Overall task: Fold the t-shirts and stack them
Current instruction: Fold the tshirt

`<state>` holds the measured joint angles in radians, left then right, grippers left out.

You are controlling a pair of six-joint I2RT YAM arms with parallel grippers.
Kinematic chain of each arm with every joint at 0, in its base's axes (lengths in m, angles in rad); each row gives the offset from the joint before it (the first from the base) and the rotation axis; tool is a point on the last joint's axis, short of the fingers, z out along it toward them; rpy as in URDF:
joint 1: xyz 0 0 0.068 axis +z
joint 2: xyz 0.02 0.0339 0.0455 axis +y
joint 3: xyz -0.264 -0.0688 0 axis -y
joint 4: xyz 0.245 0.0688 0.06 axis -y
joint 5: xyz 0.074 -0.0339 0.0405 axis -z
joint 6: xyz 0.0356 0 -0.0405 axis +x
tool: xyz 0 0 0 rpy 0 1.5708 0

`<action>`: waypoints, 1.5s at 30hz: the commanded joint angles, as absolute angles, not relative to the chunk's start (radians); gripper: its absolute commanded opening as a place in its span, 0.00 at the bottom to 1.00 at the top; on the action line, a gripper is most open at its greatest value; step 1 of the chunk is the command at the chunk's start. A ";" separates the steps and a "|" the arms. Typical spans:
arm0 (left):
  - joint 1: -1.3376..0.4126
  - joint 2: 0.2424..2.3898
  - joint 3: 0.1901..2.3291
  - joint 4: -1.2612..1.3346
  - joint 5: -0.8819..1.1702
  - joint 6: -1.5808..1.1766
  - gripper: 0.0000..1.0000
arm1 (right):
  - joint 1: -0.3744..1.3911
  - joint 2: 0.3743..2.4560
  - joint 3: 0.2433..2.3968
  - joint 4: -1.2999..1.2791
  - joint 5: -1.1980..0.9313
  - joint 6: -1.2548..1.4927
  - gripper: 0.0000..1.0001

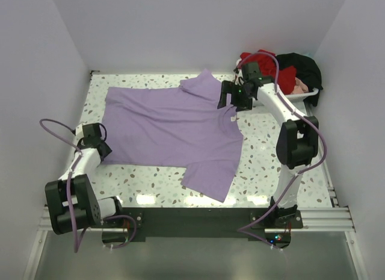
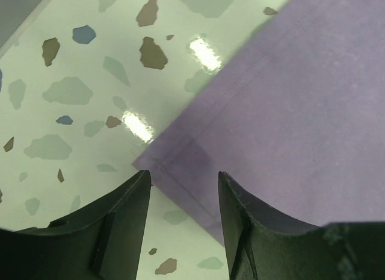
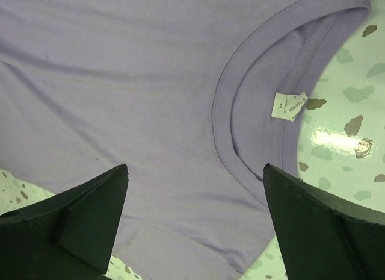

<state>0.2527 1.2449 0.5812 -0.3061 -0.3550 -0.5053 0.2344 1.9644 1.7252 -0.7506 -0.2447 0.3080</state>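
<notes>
A lavender t-shirt (image 1: 171, 126) lies spread flat on the speckled table, collar to the right, hem to the left. My left gripper (image 1: 91, 140) is open low over the shirt's near left hem corner (image 2: 157, 159), which lies between the fingers. My right gripper (image 1: 231, 98) is open above the shirt's far shoulder by the collar (image 3: 252, 111) with its white label (image 3: 289, 105). Red (image 1: 283, 72), black (image 1: 304, 69) and pale pink (image 1: 299, 86) shirts lie heaped at the far right.
A white tray (image 1: 301, 96) holds the heap of shirts at the far right corner. White walls close in the table on the left, back and right. Bare speckled table (image 1: 264, 171) shows along the near edge and right of the shirt.
</notes>
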 commanded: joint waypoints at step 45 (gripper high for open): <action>0.405 1.246 0.590 -0.258 -0.210 -0.508 0.00 | 0.285 1.653 1.371 -0.738 -0.169 0.337 0.94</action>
